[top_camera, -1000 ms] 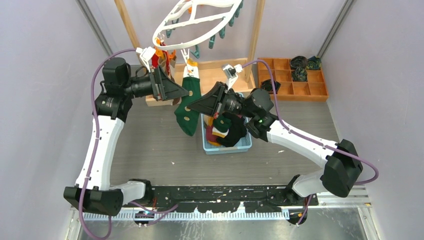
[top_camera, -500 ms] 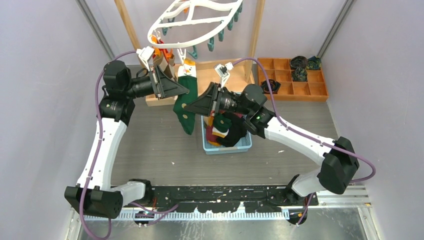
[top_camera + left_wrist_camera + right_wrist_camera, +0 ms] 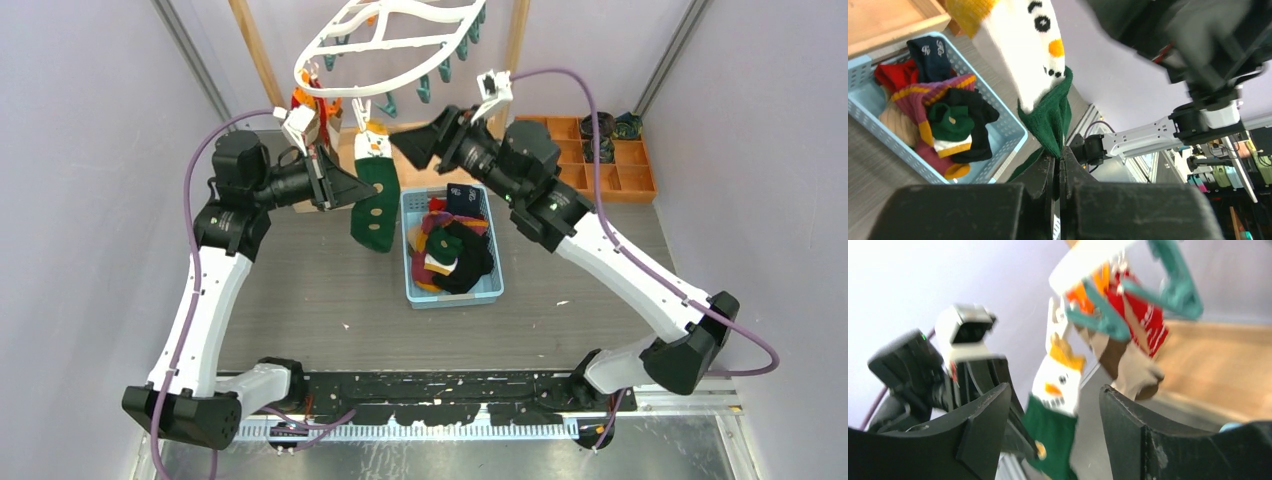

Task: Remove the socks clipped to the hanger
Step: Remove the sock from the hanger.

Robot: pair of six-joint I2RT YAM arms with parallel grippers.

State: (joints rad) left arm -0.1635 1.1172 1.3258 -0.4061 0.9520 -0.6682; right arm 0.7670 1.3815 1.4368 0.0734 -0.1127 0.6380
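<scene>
hanger (image 3: 400,35) overhead, snowman sock (image 3: 378,205) clipped at its near rim | basket (image 3: 450,299) beneath to catch socks (image 3: 450,250) | your left gripper (image 3: 1058,157) pinches the sock's green leg for pulling | your right gripper (image 3: 1054,390) gapes empty near the clip (image 3: 362,108)

Hanger (image 3: 318,52): white oval ring with curved inner bars and dangling teal clips (image 3: 425,88) plus orange ones. It hangs tilted at 12 o'clock in the top view.

Snowman sock (image 3: 374,190): green, with a white face cuff and orange nose. It is clipped at the ring's 6 o'clock edge and hangs down, its green edge pinched by the left gripper (image 3: 1058,155).

Red sock (image 3: 1145,325) with white pattern and beige sock (image 3: 1135,367): both clipped at the ring's 8 o'clock end.

Loose socks (image 3: 450,245): mixed colours, heaped in a basket (image 3: 455,299) at 4 o'clock of the snowman sock.
</scene>
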